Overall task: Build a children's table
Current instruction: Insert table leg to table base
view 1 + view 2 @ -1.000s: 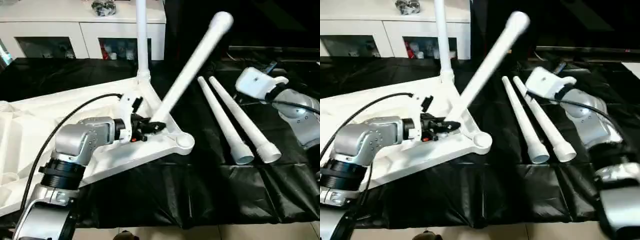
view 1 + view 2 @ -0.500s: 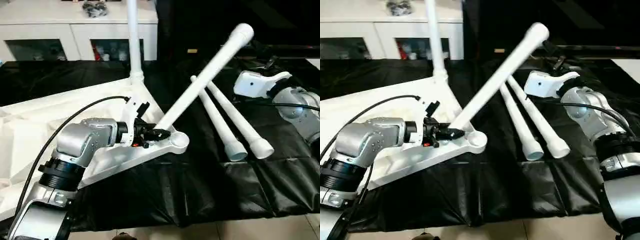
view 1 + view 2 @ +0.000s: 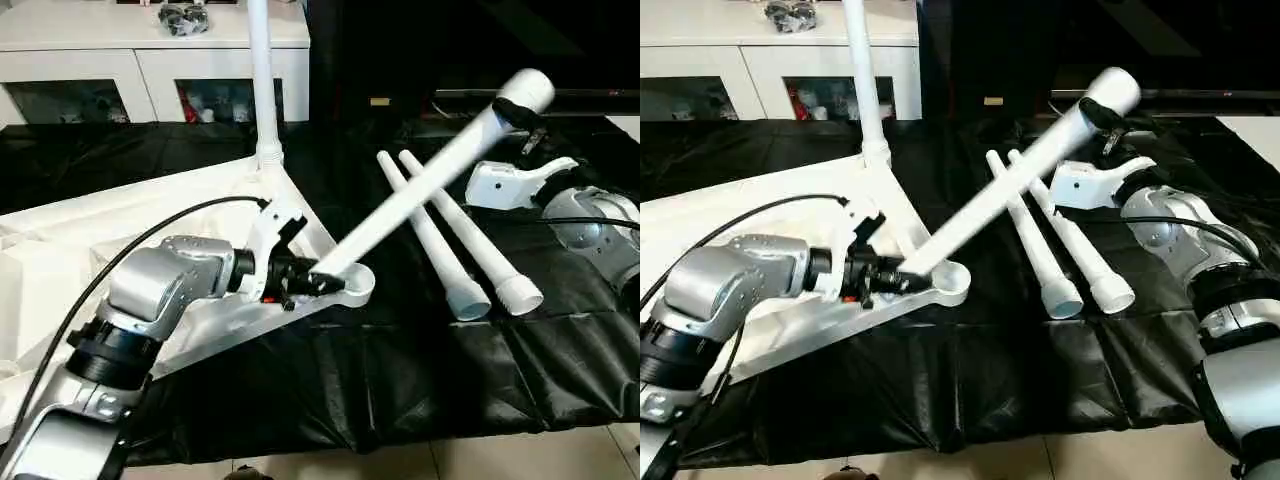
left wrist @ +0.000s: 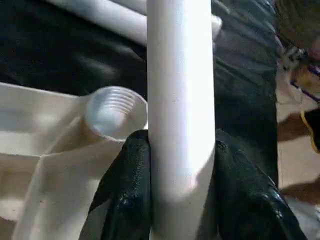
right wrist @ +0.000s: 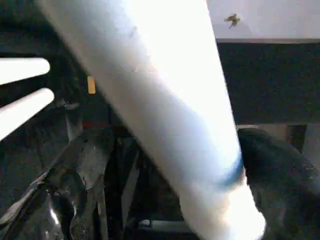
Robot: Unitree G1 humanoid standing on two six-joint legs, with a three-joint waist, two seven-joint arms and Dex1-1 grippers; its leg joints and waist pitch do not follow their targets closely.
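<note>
Children's table parts, white plastic, are spread over the black sheet (image 3: 400, 400) in front of me. Nearest, my left gripper (image 3: 312, 283) has its black fingers (image 4: 127, 190) clenched on the narrow end of a long tapered round white leg (image 3: 430, 175), just beside the round threaded corner socket (image 3: 352, 285) of the rectangular white top with raised rim (image 3: 60, 250). From the left wrist camera that socket (image 4: 112, 112) looks hollow, with nothing seated in it; the leg's tip sits alongside it.

The held leg slants up and away to my right, crossing above two more white legs (image 3: 450, 235) lying side by side on the sheet, wide open ends toward me. At its thick upper end my right gripper (image 3: 525, 115) straddles the leg (image 5: 165, 100), one finger (image 5: 280, 175) on each side; I cannot tell whether they press it.

Further back, another leg (image 3: 262, 80) stands upright in the far corner socket. Behind it is a white cabinet with shelf openings (image 3: 140, 60), small items inside.
</note>
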